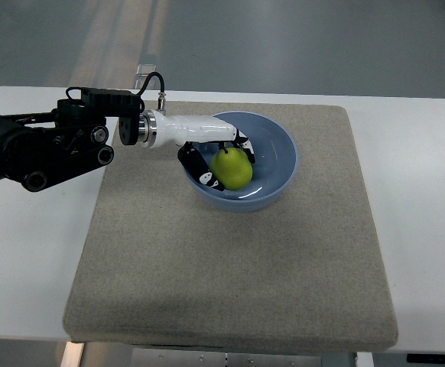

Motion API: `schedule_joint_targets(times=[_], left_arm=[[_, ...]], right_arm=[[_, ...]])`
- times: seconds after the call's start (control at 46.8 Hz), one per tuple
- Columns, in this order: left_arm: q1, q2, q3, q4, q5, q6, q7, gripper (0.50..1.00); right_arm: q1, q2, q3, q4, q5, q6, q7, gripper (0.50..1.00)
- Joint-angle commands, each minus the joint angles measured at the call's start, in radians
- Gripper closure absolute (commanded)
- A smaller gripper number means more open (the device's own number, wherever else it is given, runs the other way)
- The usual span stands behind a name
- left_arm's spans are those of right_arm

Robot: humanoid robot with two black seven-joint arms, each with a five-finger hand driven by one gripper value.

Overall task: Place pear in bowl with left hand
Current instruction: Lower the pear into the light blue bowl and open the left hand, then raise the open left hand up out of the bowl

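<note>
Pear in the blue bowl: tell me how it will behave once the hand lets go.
The pear looks rounded and smooth, so it would probably roll toward the bowl's low middle. The curved walls should likely contain it. With the left hand closed around it, it appears rigid, not squashing.

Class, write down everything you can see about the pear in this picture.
The pear is yellow-green, smooth and slightly glossy, with a small dark stem end at its top. It looks whole and unbruised. It sits inside the blue bowl, toward its left side. The left robot hand reaches over the bowl's rim, its dark fingers curled around the pear.
</note>
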Motion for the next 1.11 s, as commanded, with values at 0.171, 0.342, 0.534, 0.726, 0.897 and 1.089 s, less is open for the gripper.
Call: schedule_joint_targets(times=[0.171,0.342,0.534,0.726,0.897,1.089], left_arm=[[0.0,0.0,-0.002,0.001,-0.004,0.001,-0.002,0.575],[0.0,0.0,-0.007,-0.001,-0.006,0.001,-0.002,0.521],[0.0,0.0,-0.017,-0.001,-0.007,0.001,-0.002,0.508],[-0.001,0.001,-0.059,-0.001,-0.012,0.001,-0.002,0.508],[-0.003,0.008,-0.12,0.007,-0.013,0.002,-0.002,0.51],[-0.004,0.009,-0.169,0.08,-0.015,0.002,-0.002,0.51]], right_arm=[[0.0,0.0,0.0,0.0,0.0,0.0,0.0,0.574],[0.0,0.0,0.0,0.0,0.0,0.0,0.0,0.574],[0.0,0.0,0.0,0.0,0.0,0.0,0.0,0.574],[0.0,0.0,0.0,0.0,0.0,0.0,0.0,0.574],[0.0,0.0,0.0,0.0,0.0,0.0,0.0,0.574],[0.0,0.0,0.0,0.0,0.0,0.0,0.0,0.574]])
